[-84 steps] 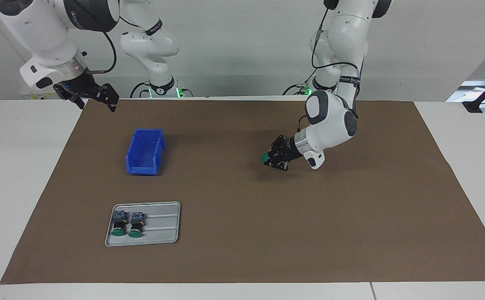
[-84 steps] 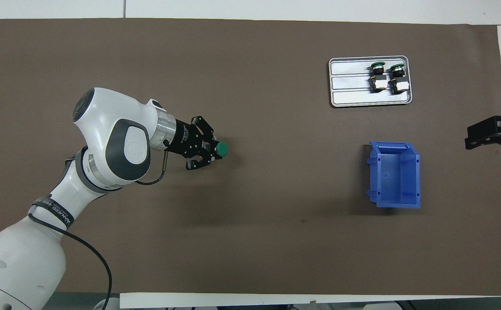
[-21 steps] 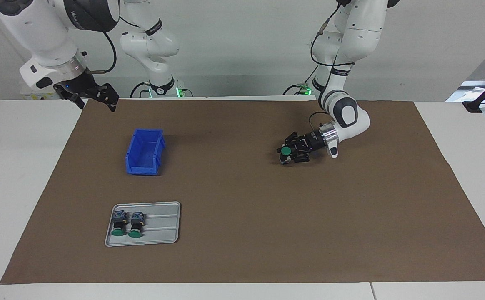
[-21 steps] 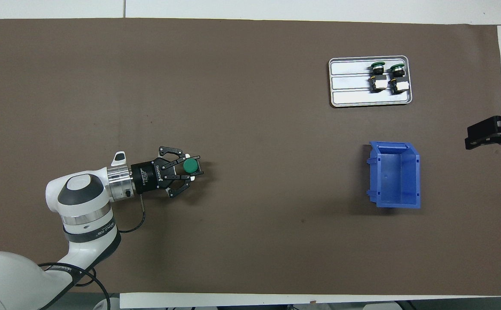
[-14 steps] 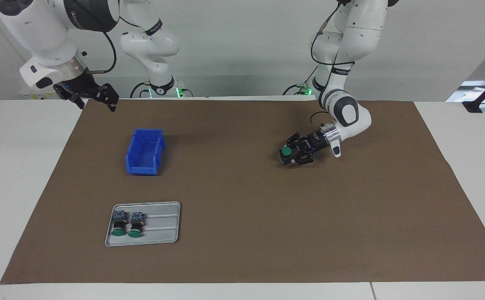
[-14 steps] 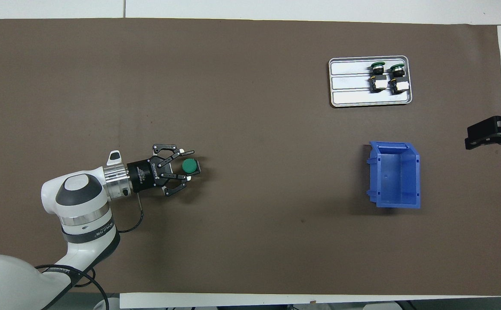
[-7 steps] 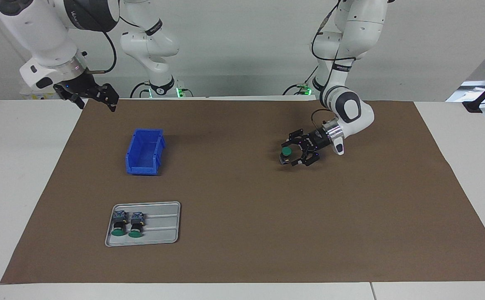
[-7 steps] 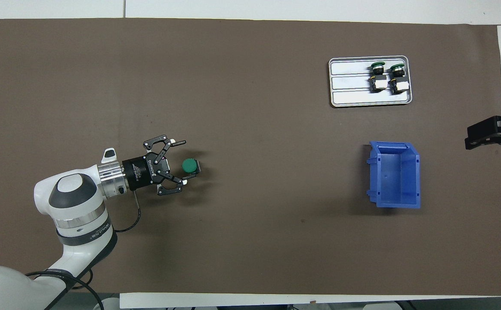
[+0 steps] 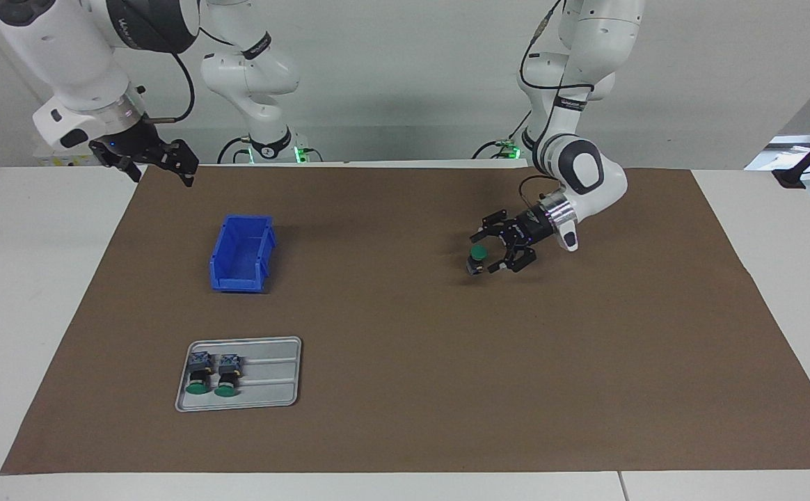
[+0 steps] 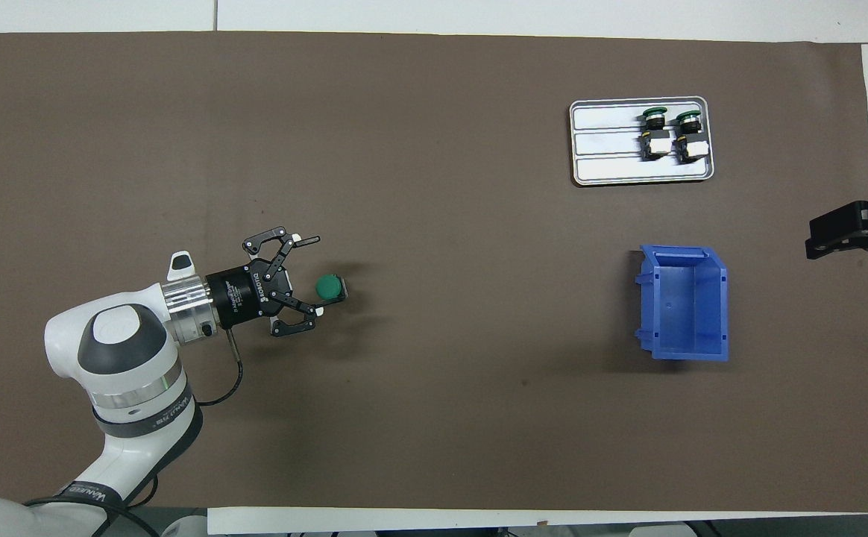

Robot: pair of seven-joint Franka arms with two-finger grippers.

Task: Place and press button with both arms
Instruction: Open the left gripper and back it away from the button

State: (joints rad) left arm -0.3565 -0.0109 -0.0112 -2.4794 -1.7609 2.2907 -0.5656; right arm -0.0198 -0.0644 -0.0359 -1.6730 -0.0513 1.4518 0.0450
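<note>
buttons: three, alike with green caps — one button (image 9: 476, 259) standing alone on the mat, two buttons (image 9: 211, 374) lying side by side in the tray
trays: one grey tray (image 9: 273, 376)
bins: one blue bin (image 9: 241, 252)
mats: one brown mat (image 9: 405, 362)
arms: two white arms
grippers: two black ones — the left gripper (image 9: 494, 249) and the right gripper (image 9: 168, 163)
</note>
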